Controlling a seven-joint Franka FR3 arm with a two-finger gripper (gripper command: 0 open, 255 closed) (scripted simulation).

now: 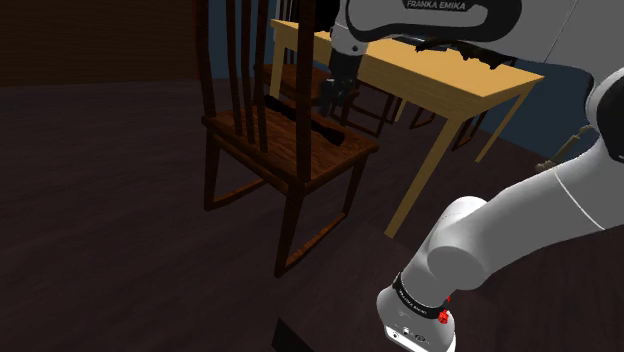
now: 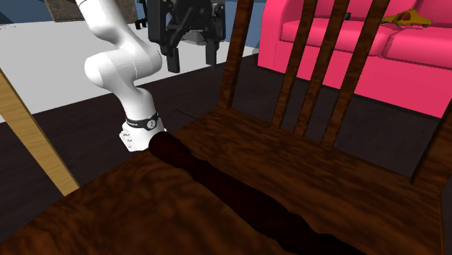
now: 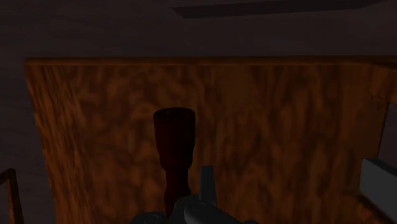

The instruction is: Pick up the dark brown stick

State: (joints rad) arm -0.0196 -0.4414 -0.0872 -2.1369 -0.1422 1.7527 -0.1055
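The dark brown stick [image 2: 239, 199] lies flat along the seat of a brown wooden chair [image 2: 311, 163]. In the shoulder view the stick [image 1: 318, 128] shows as a dark bar on the chair seat [image 1: 262, 138]. My gripper [image 2: 193, 58] hangs open above the seat's edge near the stick's end, touching nothing. In the wrist view the stick's thick rounded end [image 3: 173, 137] points away from the hand over the seat [image 3: 286, 114]. It lies just outside one finger rather than between the two of the gripper [image 3: 292, 184].
The chair's tall slatted back [image 1: 245, 60] rises beside the gripper. A light wooden table [image 1: 450, 85] with dark items on it stands behind the chair, its leg [image 2: 29, 138] close by. A pink sofa [image 2: 348, 40] lies beyond. The floor is dark.
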